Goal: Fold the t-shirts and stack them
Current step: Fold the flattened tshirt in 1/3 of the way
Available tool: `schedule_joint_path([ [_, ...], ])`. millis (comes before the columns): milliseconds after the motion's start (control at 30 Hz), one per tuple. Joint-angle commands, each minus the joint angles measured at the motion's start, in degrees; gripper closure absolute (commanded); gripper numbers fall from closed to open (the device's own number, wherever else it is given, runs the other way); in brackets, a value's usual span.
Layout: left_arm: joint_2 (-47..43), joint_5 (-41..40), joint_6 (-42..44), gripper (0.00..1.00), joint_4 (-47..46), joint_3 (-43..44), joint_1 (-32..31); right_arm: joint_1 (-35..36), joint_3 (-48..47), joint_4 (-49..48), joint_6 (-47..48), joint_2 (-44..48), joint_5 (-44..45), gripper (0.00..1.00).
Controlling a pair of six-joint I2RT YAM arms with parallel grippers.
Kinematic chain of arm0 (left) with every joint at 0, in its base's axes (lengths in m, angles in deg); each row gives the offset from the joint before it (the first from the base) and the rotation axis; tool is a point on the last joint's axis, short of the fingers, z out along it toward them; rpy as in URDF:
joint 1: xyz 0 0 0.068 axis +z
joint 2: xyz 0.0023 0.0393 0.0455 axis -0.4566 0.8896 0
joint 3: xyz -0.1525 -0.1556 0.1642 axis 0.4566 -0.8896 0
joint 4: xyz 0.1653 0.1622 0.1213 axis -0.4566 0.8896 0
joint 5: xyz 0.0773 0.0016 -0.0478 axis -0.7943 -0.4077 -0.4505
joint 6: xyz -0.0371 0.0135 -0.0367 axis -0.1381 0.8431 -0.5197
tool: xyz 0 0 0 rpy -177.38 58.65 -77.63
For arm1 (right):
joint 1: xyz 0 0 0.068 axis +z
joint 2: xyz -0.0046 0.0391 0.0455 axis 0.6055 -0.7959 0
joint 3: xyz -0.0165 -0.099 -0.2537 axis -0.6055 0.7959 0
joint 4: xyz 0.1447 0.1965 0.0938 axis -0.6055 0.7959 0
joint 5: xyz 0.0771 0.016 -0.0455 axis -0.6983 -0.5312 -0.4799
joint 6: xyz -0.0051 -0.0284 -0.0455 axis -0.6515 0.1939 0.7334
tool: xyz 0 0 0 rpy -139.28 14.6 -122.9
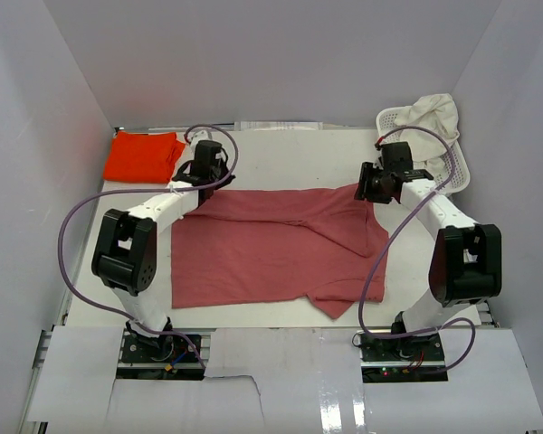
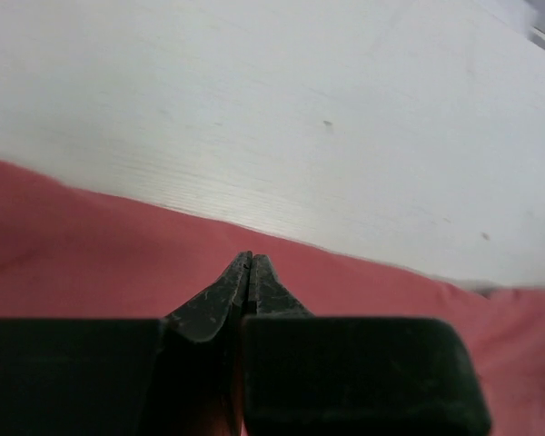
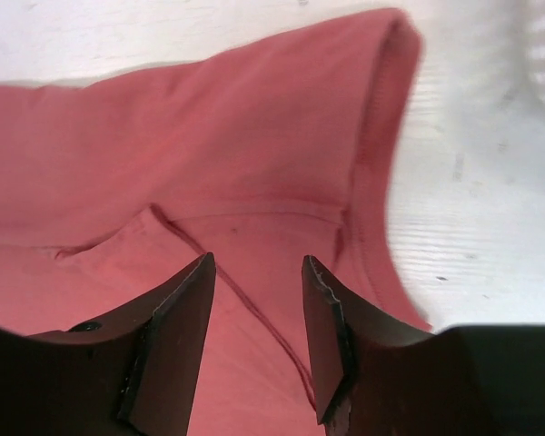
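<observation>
The large rose-red t-shirt (image 1: pixel 271 244) lies spread on the white table, with one sleeve folded over at the right. My left gripper (image 1: pixel 199 178) is at its far left corner. In the left wrist view the gripper (image 2: pixel 248 259) is shut above the red cloth (image 2: pixel 73 245), with nothing held between the fingers. My right gripper (image 1: pixel 369 185) hovers open over the far right sleeve. In the right wrist view the gripper (image 3: pixel 259 262) is empty above the cloth (image 3: pixel 254 154). The orange-red t-shirt (image 1: pixel 145 155) lies folded at the far left. The cream-white t-shirt (image 1: pixel 434 113) is heaped in the basket.
A white lattice basket (image 1: pixel 457 167) stands at the far right corner. Grey walls close in the table on the left, back and right. Purple cables loop from both arms. Bare table (image 1: pixel 290 158) lies beyond the rose-red shirt.
</observation>
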Motion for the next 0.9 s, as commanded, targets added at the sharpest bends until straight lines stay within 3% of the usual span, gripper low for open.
schedule_joint_path([
  [0, -4.0, 8.7, 2.9, 0.87, -3.6, 1.9, -2.8, 2.2, 0.9, -2.0, 2.6, -0.9, -7.3, 0.51],
  [200, 1.9, 21.4, 1.8, 0.87, -6.1, 6.6, -6.8, 6.6, -2.2, -0.4, 3.8, -6.7, -8.7, 0.51],
  [400, 9.9, 22.3, 3.2, 0.87, -3.5, 14.0, -9.3, 7.7, -3.7, -1.1, 4.2, -9.7, -11.7, 0.48],
  [867, 18.3, 24.3, 1.3, 0.88, -0.9, 16.1, -9.3, 10.4, -7.9, -2.0, 4.5, -16.5, -12.5, 0.48],
])
